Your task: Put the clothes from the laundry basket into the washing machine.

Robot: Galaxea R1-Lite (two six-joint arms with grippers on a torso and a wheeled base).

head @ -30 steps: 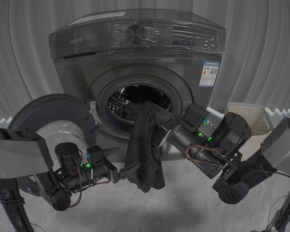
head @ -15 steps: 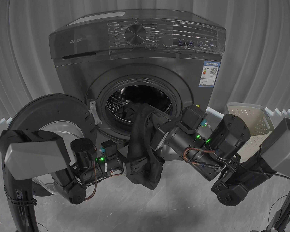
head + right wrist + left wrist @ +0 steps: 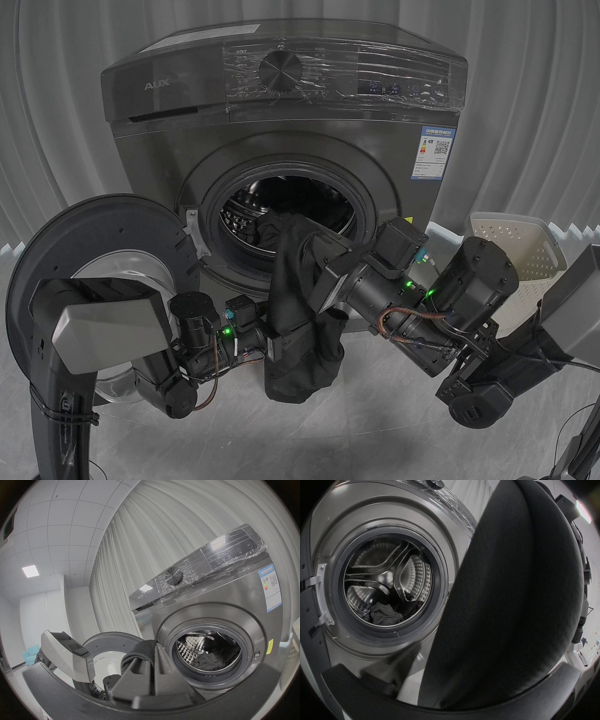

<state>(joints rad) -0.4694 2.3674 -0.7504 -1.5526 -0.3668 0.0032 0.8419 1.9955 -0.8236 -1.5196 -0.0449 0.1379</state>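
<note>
Left hand [image 3: 274, 347]: low and near, left of centre, pushed into the lower fold of the black garment [image 3: 294, 300]; cloth hides its tip, so I cannot tell whether it is spread or pinching.
Black garment: hangs in front of the drum opening down toward the floor [image 3: 375, 431], its bottom bunched against the left hand and its top draped over the right hand.
Right hand [image 3: 153, 661]: higher and farther, at the lower right of the opening, pressed together on a fold of the garment, which wraps over its tip.
Door [image 3: 106, 225]: swung wide open to the left of the machine, behind the left arm.
Washing machine [image 3: 187, 150]: grey front-loader standing on the floor, its opening facing the near side.
Drum [image 3: 403, 570]: a dark piece of clothing [image 3: 382, 614] lies at its bottom.
Laundry basket [image 3: 531, 250]: white and perforated, on the right beside the machine, behind the right arm; its contents cannot be seen.
Curtain [image 3: 531, 94]: pale pleats behind the machine.
</note>
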